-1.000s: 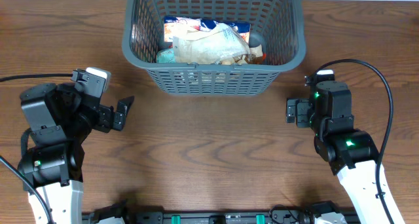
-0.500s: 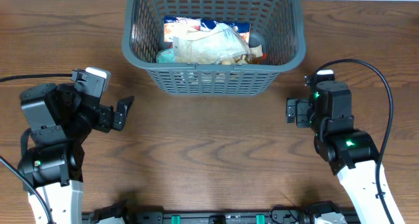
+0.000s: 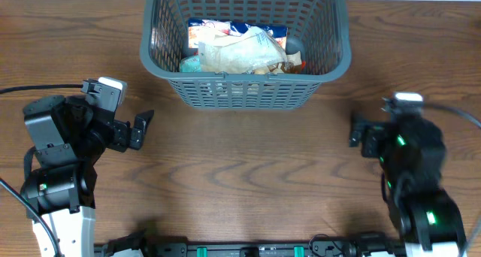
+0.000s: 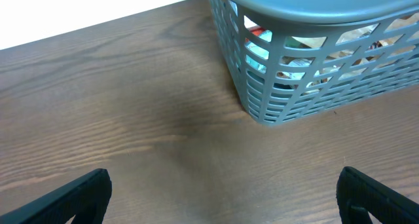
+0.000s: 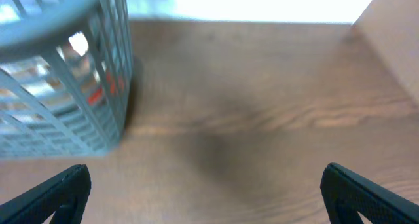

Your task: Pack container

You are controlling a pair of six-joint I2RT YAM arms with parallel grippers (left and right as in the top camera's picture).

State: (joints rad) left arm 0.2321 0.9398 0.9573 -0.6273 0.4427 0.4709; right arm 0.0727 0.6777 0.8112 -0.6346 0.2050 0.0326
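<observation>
Our left hand (image 4: 226, 207) and right hand (image 5: 209, 199) hang wide and empty on the near side of the container (image 3: 246, 79), probably because its snack packs (image 3: 240, 48) are already inside.

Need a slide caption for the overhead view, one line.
Overhead: grey container holding snack packs on the wooden table; left gripper and right gripper both open, empty, apart from it.

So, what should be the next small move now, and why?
Probably retract both arms to rest: the container already holds snack packs, I see no pack outside it, and the left fingers and right fingers stand open, holding nothing.
</observation>
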